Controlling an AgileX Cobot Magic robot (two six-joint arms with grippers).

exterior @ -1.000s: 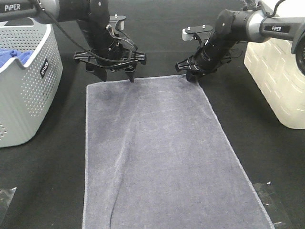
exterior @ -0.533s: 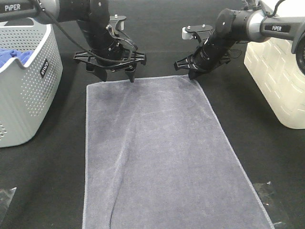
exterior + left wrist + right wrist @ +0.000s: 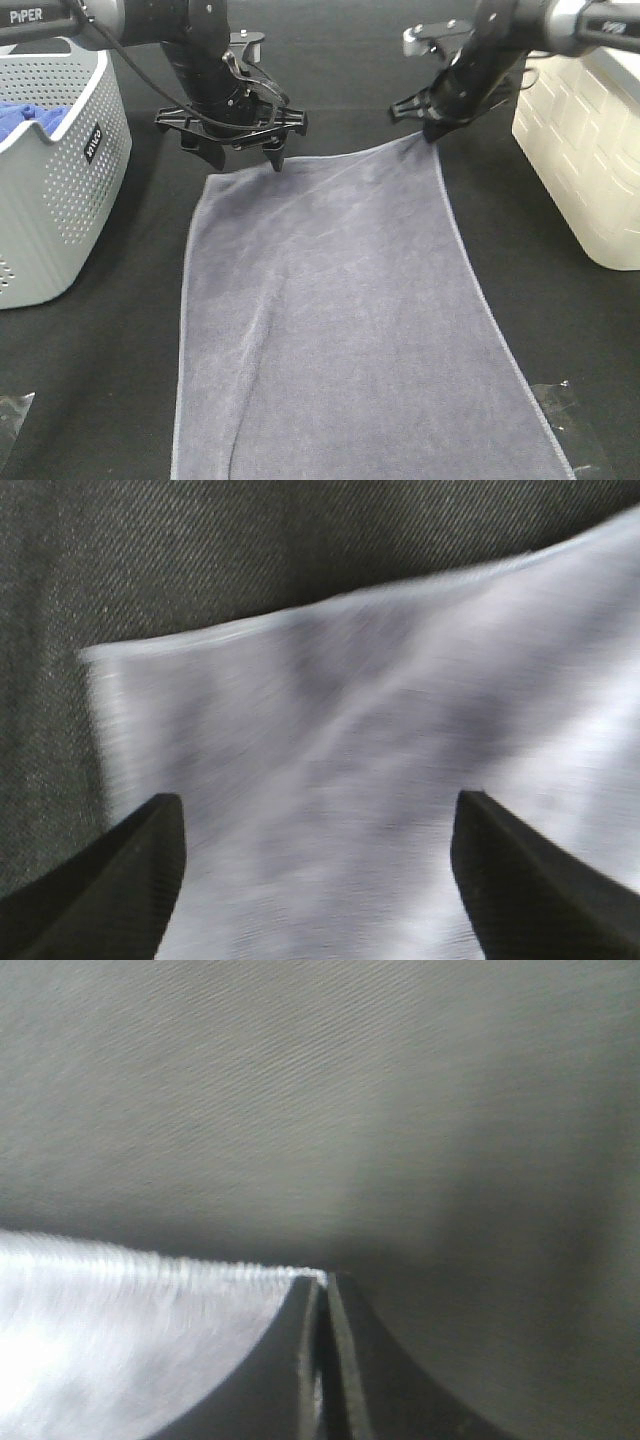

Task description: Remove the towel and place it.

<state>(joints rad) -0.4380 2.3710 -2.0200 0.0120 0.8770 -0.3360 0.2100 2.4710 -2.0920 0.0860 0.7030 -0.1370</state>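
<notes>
The grey-lavender towel (image 3: 340, 320) lies spread long on the black table. My right gripper (image 3: 430, 133) is shut on the towel's far right corner and holds it lifted and pulled back; the right wrist view shows the jaws closed on the hem (image 3: 300, 1280). My left gripper (image 3: 245, 160) is open, fingers spread wide above the towel's far left corner (image 3: 110, 660), which lies flat on the table. The left wrist view shows both fingertips (image 3: 120, 870) apart over the cloth (image 3: 340, 780).
A grey perforated basket (image 3: 60, 190) with a royal-blue cloth (image 3: 25, 120) stands at the left. A cream-white bin (image 3: 585, 150) stands at the right. Clear tape pieces (image 3: 565, 400) lie near the front corners.
My right gripper has risen and moved back with the towel's far right corner, pulling that edge off the table. The left gripper has stayed in place, open.
</notes>
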